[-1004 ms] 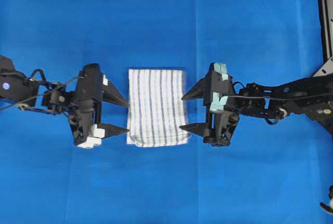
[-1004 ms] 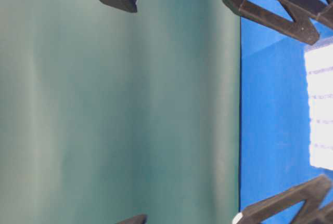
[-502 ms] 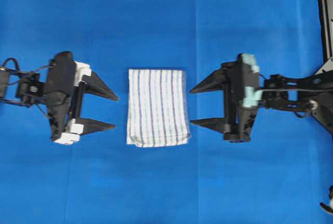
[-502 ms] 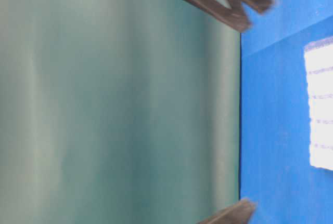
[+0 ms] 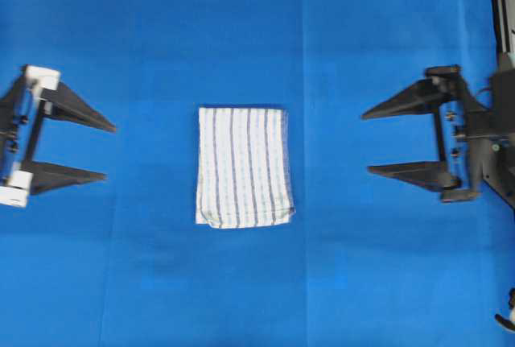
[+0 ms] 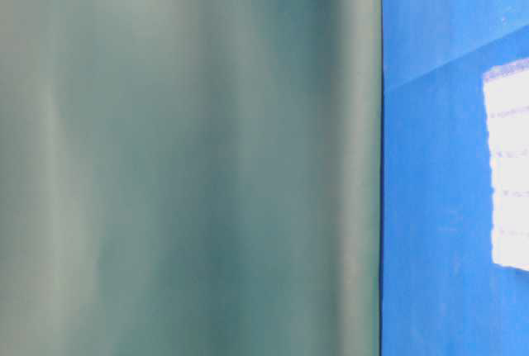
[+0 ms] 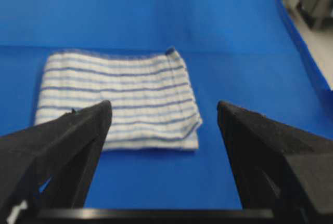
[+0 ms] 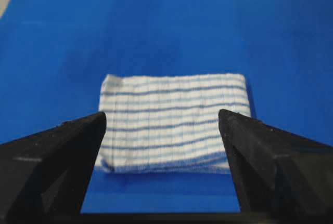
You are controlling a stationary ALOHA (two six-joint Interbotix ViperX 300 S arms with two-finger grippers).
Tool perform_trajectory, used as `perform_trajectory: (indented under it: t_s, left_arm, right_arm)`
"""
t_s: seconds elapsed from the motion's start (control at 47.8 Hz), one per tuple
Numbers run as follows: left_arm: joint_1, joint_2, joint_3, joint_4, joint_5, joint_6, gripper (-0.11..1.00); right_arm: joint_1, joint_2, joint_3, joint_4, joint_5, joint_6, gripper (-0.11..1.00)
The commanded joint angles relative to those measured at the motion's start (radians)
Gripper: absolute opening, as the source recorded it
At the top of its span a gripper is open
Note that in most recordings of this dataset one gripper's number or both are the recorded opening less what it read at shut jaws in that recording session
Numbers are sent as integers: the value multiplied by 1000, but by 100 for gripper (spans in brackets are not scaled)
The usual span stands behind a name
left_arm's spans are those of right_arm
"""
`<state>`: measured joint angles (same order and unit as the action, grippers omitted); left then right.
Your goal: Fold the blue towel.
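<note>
The blue towel point(image 5: 244, 167), white with thin blue stripes, lies folded into a compact rectangle in the middle of the solid-blue sheet point(image 5: 241, 33). It also shows in the left wrist view point(image 7: 119, 96), the right wrist view point(image 8: 174, 120) and at the right edge of the table-level view point(image 6: 508, 162). My left gripper point(image 5: 110, 152) stands open well to the left of it, with nothing between its fingers. Far to the right my right gripper point(image 5: 365, 141) is open too and holds nothing. Neither touches the cloth.
A black and metal frame point(image 5: 502, 17) runs down the overhead view's right edge. In the table-level view a grey-green backdrop point(image 6: 190, 158) fills the left part. The sheet's edge and pale floor point(image 7: 315, 31) show at the left wrist view's right.
Both arms have drawn back outward from the towel's sides, the left one leftward and the right one rightward, with fingers still open. They have left the table-level view. The towel has not moved.
</note>
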<state>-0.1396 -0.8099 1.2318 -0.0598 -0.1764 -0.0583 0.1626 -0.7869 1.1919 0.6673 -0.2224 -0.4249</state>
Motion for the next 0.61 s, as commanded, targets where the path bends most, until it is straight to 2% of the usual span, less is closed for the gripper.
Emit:
perform_trajectory:
  t_s: [0.0,0.188,0.586]
  left_arm:
    - [12,-69,26,2,0,12,77]
    - [40,-189,101,2,21,44,77]
    - [55,-327,218,2,54,52,77]
  right_arm:
    - [-5,-64,32,-3,6,-12,90]
    - [-6,-149,117,-3,2,-38,90]
    - [-6,-156,218,2,-71,-37,90]
